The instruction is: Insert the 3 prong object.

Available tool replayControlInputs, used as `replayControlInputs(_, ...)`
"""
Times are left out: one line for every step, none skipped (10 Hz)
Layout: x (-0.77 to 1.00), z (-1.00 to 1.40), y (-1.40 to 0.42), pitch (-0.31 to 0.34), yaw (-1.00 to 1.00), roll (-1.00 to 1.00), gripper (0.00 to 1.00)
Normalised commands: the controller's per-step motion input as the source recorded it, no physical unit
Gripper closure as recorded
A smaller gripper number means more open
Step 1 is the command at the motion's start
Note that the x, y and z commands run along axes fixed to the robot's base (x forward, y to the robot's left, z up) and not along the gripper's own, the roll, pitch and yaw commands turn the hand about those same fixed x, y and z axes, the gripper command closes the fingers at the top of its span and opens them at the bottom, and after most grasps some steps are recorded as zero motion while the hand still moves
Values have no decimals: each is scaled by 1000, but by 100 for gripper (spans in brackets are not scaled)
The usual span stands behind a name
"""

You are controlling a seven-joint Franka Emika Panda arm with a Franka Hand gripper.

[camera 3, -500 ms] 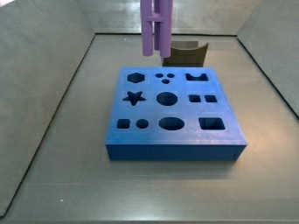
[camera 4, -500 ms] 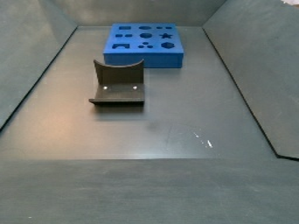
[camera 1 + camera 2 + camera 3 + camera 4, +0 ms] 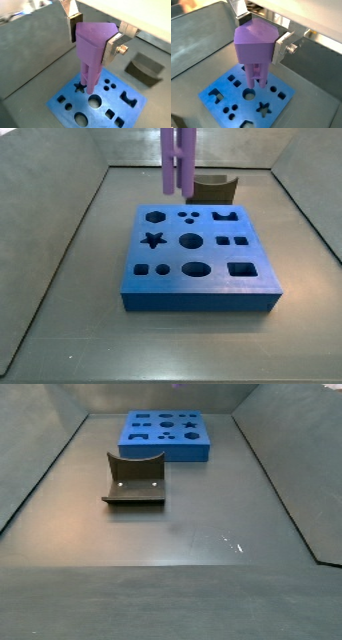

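Your gripper (image 3: 95, 37) pinches the long ridged light-purple plastic peg (image 3: 178, 160) upright above the blue holed block's (image 3: 201, 278) far edge, floor around it open.

My tool (image 3: 95, 36) points downward, high over the desk, as both wrist views (image 3: 260, 33) show. Its two flat silver fingers (image 3: 115, 45) stand on opposite sides of the 3 prong object (image 3: 91, 55) and press against the peg's thick upper end, so the jaws are closed on it. The peg hangs upright from my grip with its slender end lowest. In neither side view does my tool or arm appear; only the held peg (image 3: 178, 160) reaches into the frame.
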Motion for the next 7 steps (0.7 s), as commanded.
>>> replayControlInputs(74,-417,71,0,-966,33,100)
replayControlInputs(57,-446,126,0,-874,99,100)
replayControlInputs(0,-406,334,0,-674,64,100)
replayControlInputs(0,-406,483,0,-543,14,100)
replayControlInputs(-57,-391,514,-19,-500,7,100)
replayControlInputs(-89,-380,529,-36,-474,20,100)
replayControlInputs(0,-411,443,-29,-557,57,100)
